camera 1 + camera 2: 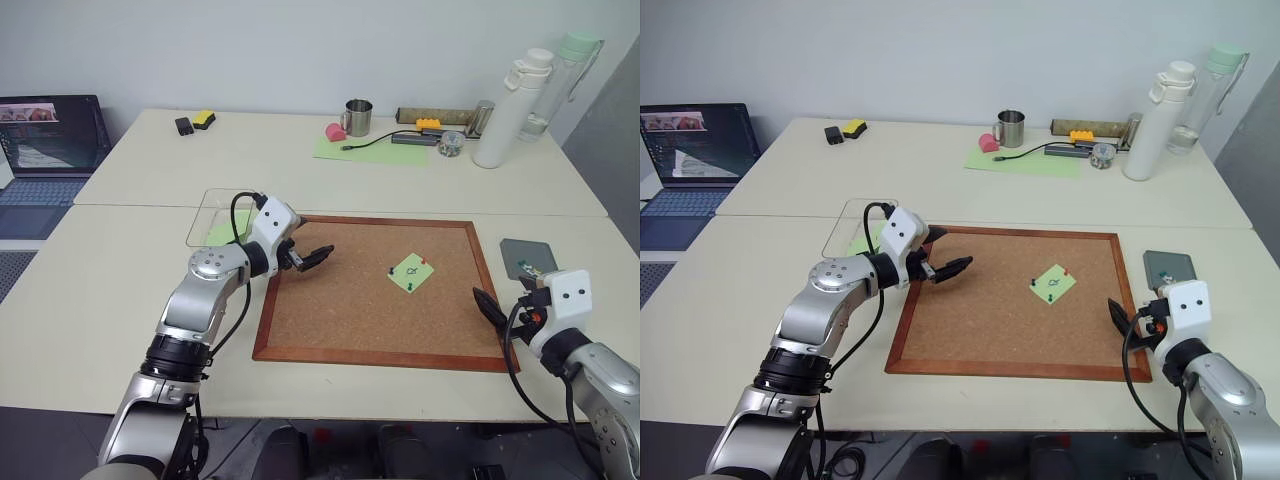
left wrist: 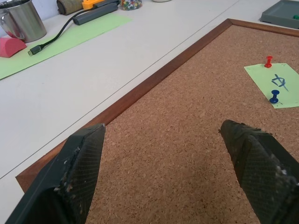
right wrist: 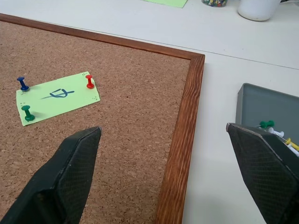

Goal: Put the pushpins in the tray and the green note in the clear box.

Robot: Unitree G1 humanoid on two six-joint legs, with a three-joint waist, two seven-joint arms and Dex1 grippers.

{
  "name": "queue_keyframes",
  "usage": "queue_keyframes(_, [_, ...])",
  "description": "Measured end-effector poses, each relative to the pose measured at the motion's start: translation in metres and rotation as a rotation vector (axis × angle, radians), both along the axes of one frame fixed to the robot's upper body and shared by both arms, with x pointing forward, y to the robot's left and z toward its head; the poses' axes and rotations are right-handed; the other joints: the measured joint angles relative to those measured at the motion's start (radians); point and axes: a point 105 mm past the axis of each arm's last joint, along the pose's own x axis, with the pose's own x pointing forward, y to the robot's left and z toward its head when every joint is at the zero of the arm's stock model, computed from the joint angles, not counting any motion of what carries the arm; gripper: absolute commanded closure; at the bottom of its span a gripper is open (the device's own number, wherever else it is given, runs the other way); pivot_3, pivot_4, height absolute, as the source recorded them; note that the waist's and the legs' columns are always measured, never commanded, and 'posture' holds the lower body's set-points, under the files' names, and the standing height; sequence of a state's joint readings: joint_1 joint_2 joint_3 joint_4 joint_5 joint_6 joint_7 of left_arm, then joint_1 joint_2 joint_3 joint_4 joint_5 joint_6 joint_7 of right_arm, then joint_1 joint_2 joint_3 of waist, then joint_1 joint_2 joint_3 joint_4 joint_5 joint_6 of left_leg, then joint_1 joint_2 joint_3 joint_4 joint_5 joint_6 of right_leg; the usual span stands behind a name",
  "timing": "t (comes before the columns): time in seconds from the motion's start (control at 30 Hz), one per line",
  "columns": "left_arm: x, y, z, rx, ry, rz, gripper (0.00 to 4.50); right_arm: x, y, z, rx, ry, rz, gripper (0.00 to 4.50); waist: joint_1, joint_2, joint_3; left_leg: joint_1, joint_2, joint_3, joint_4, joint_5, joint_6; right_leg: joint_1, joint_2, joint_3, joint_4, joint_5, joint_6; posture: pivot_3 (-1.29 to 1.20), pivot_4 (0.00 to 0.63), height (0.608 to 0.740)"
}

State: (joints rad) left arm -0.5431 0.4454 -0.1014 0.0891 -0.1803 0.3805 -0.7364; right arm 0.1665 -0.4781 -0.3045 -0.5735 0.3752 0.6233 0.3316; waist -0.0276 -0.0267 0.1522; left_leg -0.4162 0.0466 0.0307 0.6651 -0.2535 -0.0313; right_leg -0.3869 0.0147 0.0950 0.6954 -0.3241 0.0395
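One green note (image 3: 57, 98) on the cork board (image 1: 350, 310), three pushpins (red (image 3: 89, 81), blue (image 3: 22, 83), green (image 3: 27, 113)) stuck in it, grey tray (image 3: 261, 105) beside the board's right edge holding more pins, clear box (image 1: 215, 215) at its left corner, left gripper (image 1: 315, 256) and right gripper (image 1: 488, 303) both spread wide, empty.

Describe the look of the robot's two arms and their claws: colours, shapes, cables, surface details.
Both arms are silver-grey metal segments with black joint rings. Each wrist carries a boxy white housing with small dark dots, and a black cable loops from it along the forearm. The left claw and right claw each have two black tapered fingers with cross-hatched textured pads, scuffed with pale specks along the edges.
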Motion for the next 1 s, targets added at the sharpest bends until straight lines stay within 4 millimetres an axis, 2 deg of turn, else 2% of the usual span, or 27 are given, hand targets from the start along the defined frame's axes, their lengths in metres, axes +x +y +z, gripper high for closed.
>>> queue_keyframes(1.0, [-0.0066,-0.0042,-0.0004,-0.078,0.084,-0.055,0.31,-0.0002,-0.0005,-0.0003,0.000,0.001,-0.005,0.00,0.000,0.000,0.000,0.000,0.000,0.000,0.000,0.000,0.000,0.000,0.000,0.000,0.000,0.000,0.000,0.00,0.150,0.740])
